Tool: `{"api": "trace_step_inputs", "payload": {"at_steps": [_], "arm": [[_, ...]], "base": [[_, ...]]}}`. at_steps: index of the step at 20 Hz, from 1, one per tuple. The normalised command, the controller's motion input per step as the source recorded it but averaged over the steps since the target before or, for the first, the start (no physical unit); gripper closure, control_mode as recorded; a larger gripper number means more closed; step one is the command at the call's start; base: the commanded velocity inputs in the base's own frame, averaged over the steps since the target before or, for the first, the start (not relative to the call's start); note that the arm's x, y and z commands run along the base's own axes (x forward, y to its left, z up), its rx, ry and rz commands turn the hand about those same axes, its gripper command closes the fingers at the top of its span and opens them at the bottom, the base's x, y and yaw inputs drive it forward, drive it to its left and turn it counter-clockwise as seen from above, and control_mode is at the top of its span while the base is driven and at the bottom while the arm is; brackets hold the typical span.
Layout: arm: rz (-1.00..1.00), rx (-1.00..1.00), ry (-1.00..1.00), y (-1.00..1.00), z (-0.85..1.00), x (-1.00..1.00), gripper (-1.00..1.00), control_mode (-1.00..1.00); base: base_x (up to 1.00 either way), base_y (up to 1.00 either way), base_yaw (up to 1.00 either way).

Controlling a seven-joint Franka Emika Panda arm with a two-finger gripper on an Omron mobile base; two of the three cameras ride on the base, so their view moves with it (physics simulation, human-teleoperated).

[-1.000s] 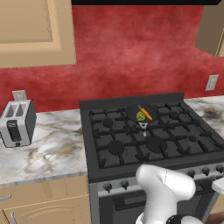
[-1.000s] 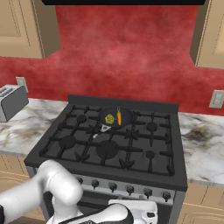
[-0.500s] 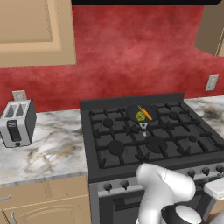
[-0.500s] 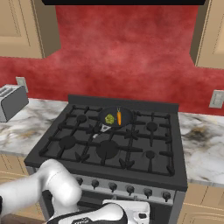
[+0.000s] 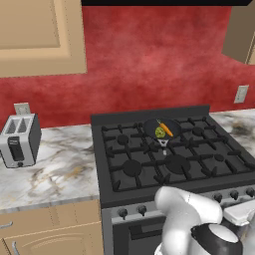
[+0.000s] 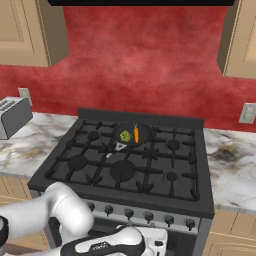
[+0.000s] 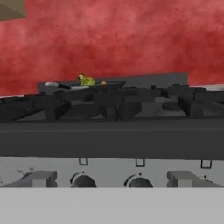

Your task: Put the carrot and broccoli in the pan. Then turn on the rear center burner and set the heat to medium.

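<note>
**Two vegetables panned; burner step outstanding**

Gripper: low before the stove front, jaws spread wide, holding nothing. Knobs [image 7: 139, 181]: just ahead, untouched. Carrot [image 5: 165, 129] and broccoli [image 5: 160, 132]: side by side inside the pan [image 5: 151, 124], on the rear center burner [image 6: 145, 136]. Remaining, by my reading: ignition, medium heat.

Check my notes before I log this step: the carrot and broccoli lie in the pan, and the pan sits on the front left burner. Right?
Not quite. The carrot and broccoli do lie in the pan, but the right base view shows the pan on the rear center burner, not the front left one.
</note>
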Motion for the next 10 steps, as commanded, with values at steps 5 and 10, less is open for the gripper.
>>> {"api": "trace_step_inputs", "payload": {"at_steps": [5,10], "arm": [[0.00,0.00,0.00,0.00,-0.35,0.11,-1.00,-1.00],[-0.01,0.03,0.00,-0.06,-0.35,0.00,-1.00,-1.00]], "base": [[0.00,0.00,0.00],[0.00,0.00,0.00]]}}
